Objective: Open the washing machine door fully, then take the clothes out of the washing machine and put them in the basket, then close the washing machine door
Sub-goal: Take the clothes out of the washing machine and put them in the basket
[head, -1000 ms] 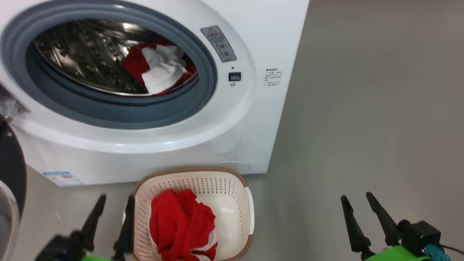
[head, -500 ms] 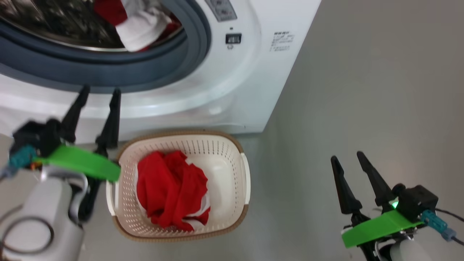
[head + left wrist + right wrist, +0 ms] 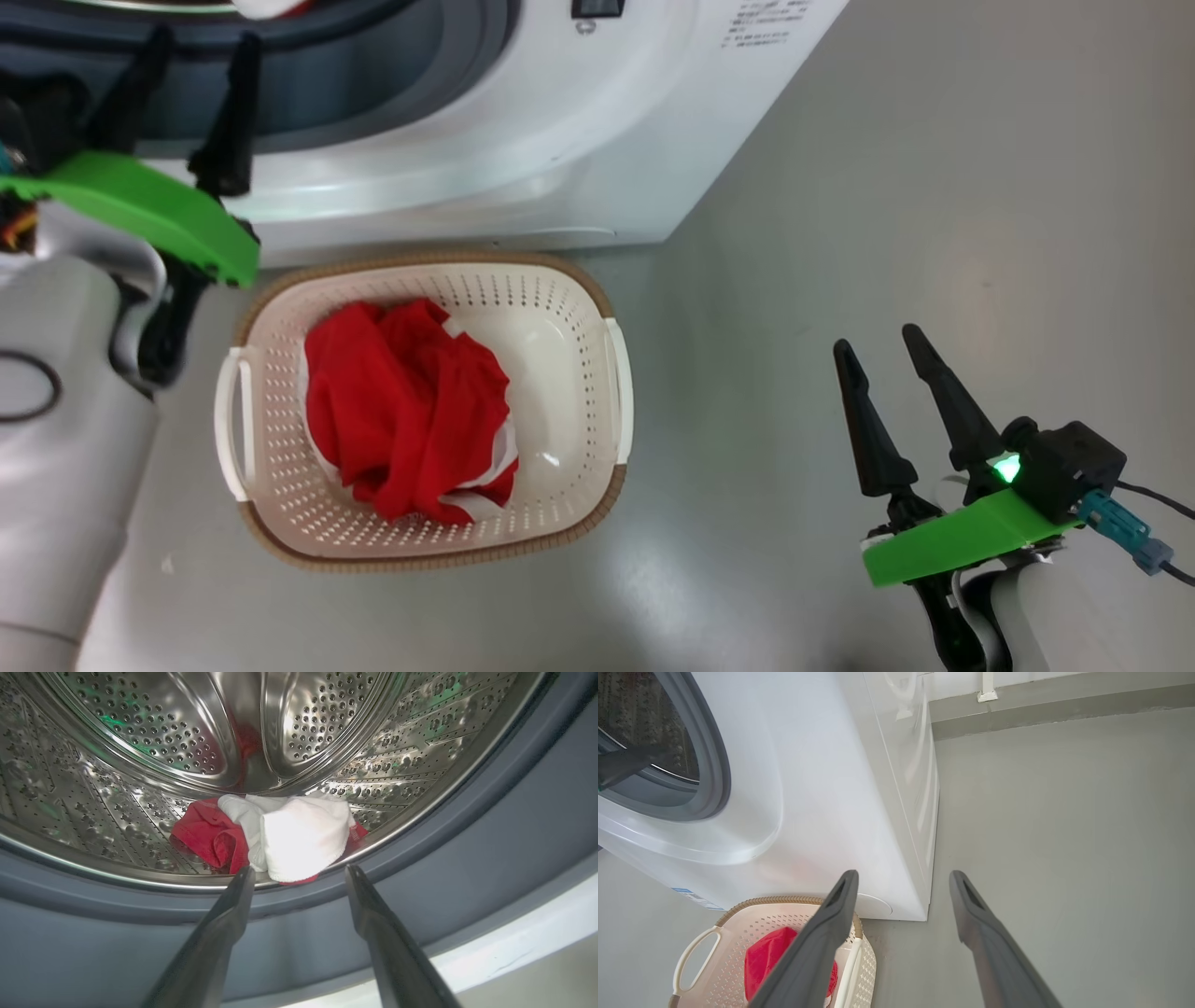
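Note the left gripper: fingers spread, empty, pointing across the grey rubber ring at a red-and-white garment lying at the front lip of the drum. The right gripper is spread, empty, above the floor. A red garment lies in the basket, just before the washing machine

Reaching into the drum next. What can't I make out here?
- Left wrist view: anything behind the garment in the drum, hidden by it.
- Head view: that garment, cut off by the top edge.
- Head view: basket bottom, partly under red clothes.
- Right wrist view: part of those clothes, behind a finger.
- Head view: print on the machine, too small.
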`<state>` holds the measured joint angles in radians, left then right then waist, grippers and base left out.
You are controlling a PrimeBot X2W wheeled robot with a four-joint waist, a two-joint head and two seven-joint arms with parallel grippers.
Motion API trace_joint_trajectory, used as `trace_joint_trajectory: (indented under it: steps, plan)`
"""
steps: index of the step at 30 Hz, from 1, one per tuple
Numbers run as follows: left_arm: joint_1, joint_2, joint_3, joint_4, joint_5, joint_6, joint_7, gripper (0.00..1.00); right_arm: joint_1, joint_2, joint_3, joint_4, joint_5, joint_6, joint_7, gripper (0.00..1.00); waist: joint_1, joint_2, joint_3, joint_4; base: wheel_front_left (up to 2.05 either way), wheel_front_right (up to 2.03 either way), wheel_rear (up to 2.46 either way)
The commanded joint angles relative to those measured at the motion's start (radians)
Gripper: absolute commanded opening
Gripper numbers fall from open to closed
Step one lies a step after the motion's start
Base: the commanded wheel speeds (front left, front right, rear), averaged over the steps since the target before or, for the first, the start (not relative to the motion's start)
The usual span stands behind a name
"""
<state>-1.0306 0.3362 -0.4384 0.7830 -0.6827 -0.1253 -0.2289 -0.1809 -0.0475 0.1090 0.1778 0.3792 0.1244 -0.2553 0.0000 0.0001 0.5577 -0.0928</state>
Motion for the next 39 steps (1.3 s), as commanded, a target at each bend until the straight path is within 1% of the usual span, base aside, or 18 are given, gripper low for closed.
trace_joint_trajectory:
  steps: [1, 6, 11, 16, 24, 25, 26, 27, 28, 29, 30, 31, 39]
  plan:
    - [-0.038, 0.057, 0.006, 0.001, -0.022, -0.005, 0.003, 1.00, -0.009, -0.003, 0.030, -0.024, 0.012, 0.006, -0.006, 1.00, 0.0000, -0.0001, 0.039, -0.015, 0.00, 0.00, 0.00]
    - [-0.118, 0.088, -0.079, 0.047, -0.075, -0.005, 0.004, 1.00, -0.032, -0.003, 0.046, -0.027, 0.018, 0.006, -0.006, 1.00, 0.0000, -0.0001, 0.076, -0.026, 0.00, 0.00, 0.00]
    - [-0.178, 0.112, -0.138, 0.078, -0.136, -0.005, -0.001, 1.00, -0.044, -0.003, 0.059, -0.027, 0.026, 0.006, -0.006, 1.00, 0.0000, -0.0001, 0.104, -0.038, 0.00, 0.00, 0.00]
    - [-0.229, 0.132, -0.188, 0.099, -0.179, -0.005, -0.013, 1.00, -0.050, -0.003, 0.067, -0.030, 0.036, 0.006, -0.006, 1.00, 0.0000, -0.0001, 0.123, -0.050, 0.00, 0.00, 0.00]
    - [-0.277, 0.147, -0.252, 0.114, -0.229, -0.005, -0.028, 1.00, -0.055, -0.003, 0.071, -0.033, 0.046, 0.006, -0.006, 1.00, 0.0000, -0.0001, 0.137, -0.059, 0.00, 0.00, 0.00]
    - [-0.280, 0.148, -0.260, 0.111, -0.233, -0.005, -0.029, 0.73, -0.055, -0.003, 0.071, -0.034, 0.046, 0.006, -0.006, 1.00, 0.0000, -0.0001, 0.138, -0.059, 0.00, 0.00, 0.00]
    - [-0.282, 0.150, -0.268, 0.109, -0.238, -0.005, -0.030, 0.59, -0.056, -0.003, 0.070, -0.034, 0.047, 0.006, -0.006, 1.00, 0.0000, -0.0001, 0.138, -0.059, 0.00, 0.00, 0.00]
    - [-0.283, 0.151, -0.272, 0.109, -0.243, -0.005, -0.031, 0.49, -0.057, -0.003, 0.070, -0.035, 0.047, 0.006, -0.006, 1.00, 0.0000, -0.0001, 0.138, -0.059, 0.00, 0.00, 0.00]
    - [-0.283, 0.151, -0.272, 0.109, -0.243, -0.005, -0.031, 0.49, -0.057, -0.003, 0.070, -0.035, 0.047, 0.006, -0.006, 1.00, 0.0000, -0.0001, 0.138, -0.059, 0.00, 0.00, 0.00]
    - [-0.283, 0.152, -0.277, 0.108, -0.248, -0.005, -0.031, 0.37, -0.057, -0.003, 0.070, -0.035, 0.047, 0.006, -0.006, 1.00, 0.0000, -0.0001, 0.138, -0.059, 0.00, 0.00, 0.00]
    - [-0.284, 0.153, -0.282, 0.105, -0.252, -0.005, -0.032, 0.08, -0.058, -0.003, 0.070, -0.035, 0.047, 0.006, -0.006, 1.00, 0.0000, -0.0001, 0.138, -0.059, 0.00, 0.00, 0.00]
    - [-0.286, 0.155, -0.284, 0.102, -0.254, -0.005, -0.032, 0.00, -0.058, -0.003, 0.069, -0.036, 0.047, 0.006, -0.006, 1.00, 0.0000, -0.0001, 0.138, -0.058, 0.00, 0.00, 0.00]
    - [-0.269, 0.153, -0.246, 0.050, -0.240, -0.005, -0.033, 0.00, -0.065, -0.003, 0.060, -0.036, 0.038, 0.006, -0.006, 1.00, 0.0000, -0.0001, 0.138, -0.048, 0.00, 0.00, 0.00]
